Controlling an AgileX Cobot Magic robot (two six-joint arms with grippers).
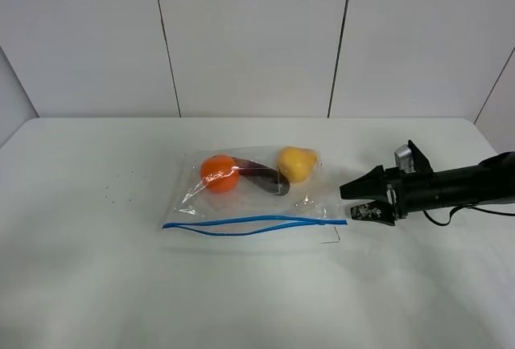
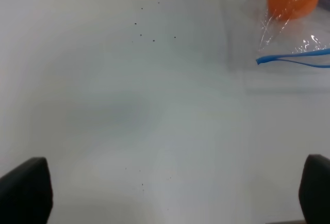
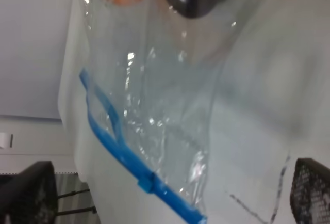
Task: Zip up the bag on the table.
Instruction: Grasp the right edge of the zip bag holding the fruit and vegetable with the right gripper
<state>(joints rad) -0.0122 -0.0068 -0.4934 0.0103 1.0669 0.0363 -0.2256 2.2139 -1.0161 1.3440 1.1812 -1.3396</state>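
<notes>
The clear bag (image 1: 253, 200) lies in the middle of the white table (image 1: 88, 285), with an orange toy (image 1: 219, 173), a purple one (image 1: 264, 178) and a yellow one (image 1: 295, 163) inside. Its blue zipper strip (image 1: 249, 223) runs along the near edge, and the two tracks gape apart. My right gripper (image 1: 348, 204) is open, just right of the strip's right end, low over the table. In the right wrist view the strip (image 3: 111, 141) and its slider (image 3: 146, 184) lie between my open fingers (image 3: 28, 193). My left gripper (image 2: 170, 193) is open and empty, with the bag's left corner (image 2: 289, 43) far ahead.
Small dark specks (image 1: 121, 188) dot the table left of the bag. A thin dark mark (image 1: 332, 240) lies by the bag's near right corner. White wall panels (image 1: 249, 35) stand behind the table. The right arm (image 1: 467, 184) reaches in from the right edge.
</notes>
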